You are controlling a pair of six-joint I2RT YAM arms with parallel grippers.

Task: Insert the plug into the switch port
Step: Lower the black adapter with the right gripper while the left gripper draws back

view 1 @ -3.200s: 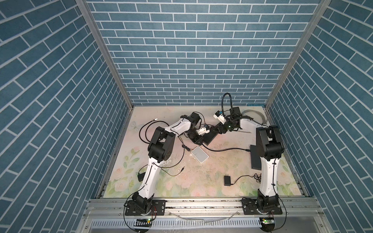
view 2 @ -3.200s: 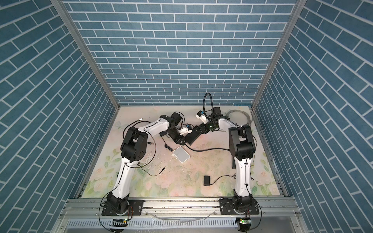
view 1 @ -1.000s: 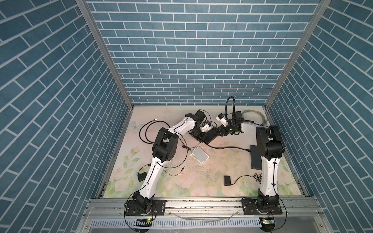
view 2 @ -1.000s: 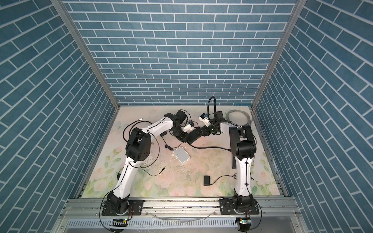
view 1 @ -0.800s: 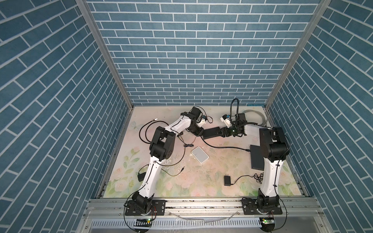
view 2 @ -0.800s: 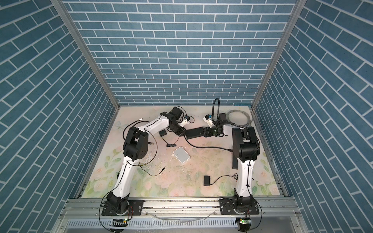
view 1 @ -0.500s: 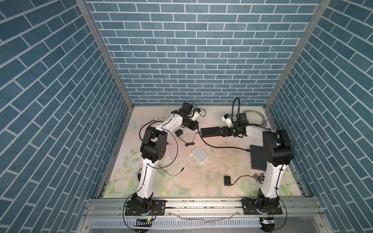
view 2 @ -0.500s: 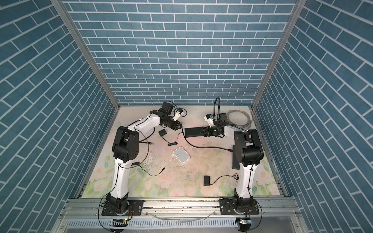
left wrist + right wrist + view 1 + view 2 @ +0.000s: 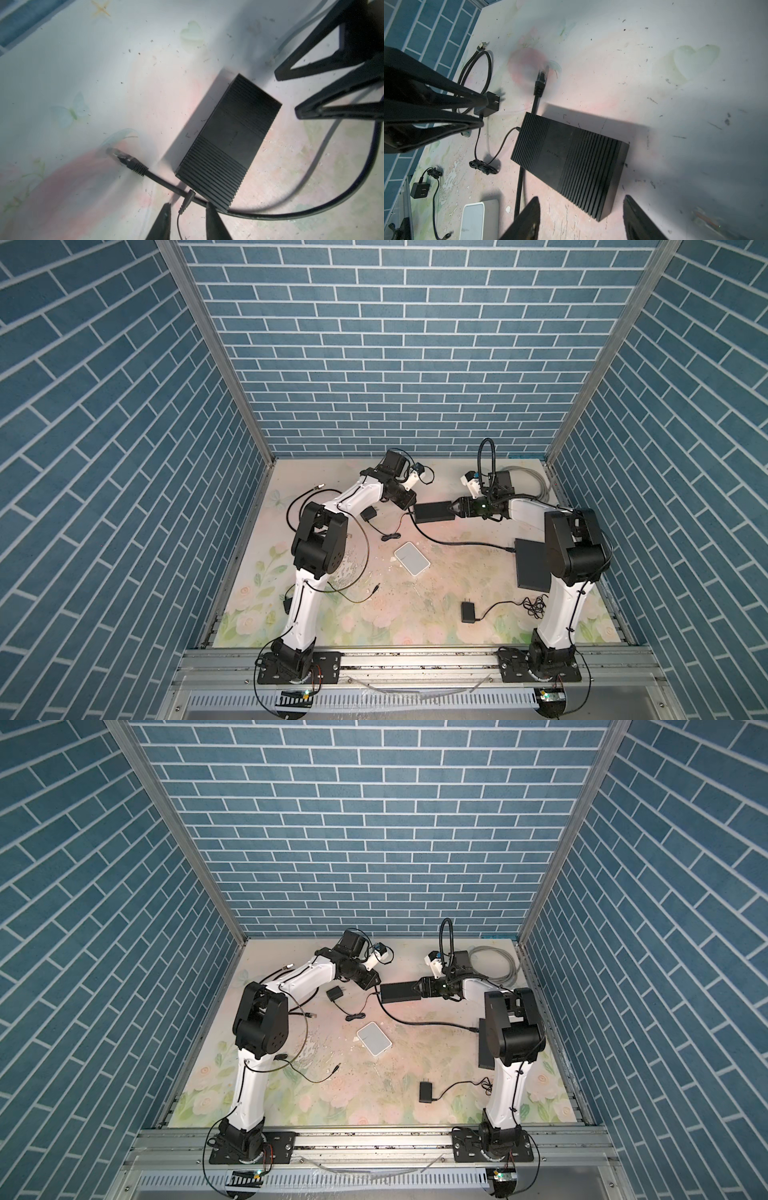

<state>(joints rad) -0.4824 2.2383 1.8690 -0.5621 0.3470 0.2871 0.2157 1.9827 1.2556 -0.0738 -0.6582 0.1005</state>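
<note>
The switch [image 9: 432,512] [image 9: 399,992] is a black ribbed box lying flat at mid-back of the table. A small black barrel plug [image 9: 188,197] on a thin cable meets the switch's end face; how deep it sits I cannot tell. My left gripper [image 9: 188,205] [image 9: 409,504] is open, one finger on each side of the plug and clear of it. My right gripper [image 9: 581,198] [image 9: 453,508] stands open at the opposite end, where the switch [image 9: 571,160] reaches between its fingers without touching either.
A thick black cable with a network connector [image 9: 122,156] [image 9: 540,75] runs under the switch's plug end. Nearby lie a black adapter [image 9: 368,514], a white box [image 9: 411,558], a second adapter [image 9: 468,611], a black flat panel [image 9: 532,564] and grey coiled cable [image 9: 536,485].
The switch has turned from slanting to lying crosswise and has stayed in about the same place. The left arm's elbow has swung out to the left, its gripper staying by the switch's end.
</note>
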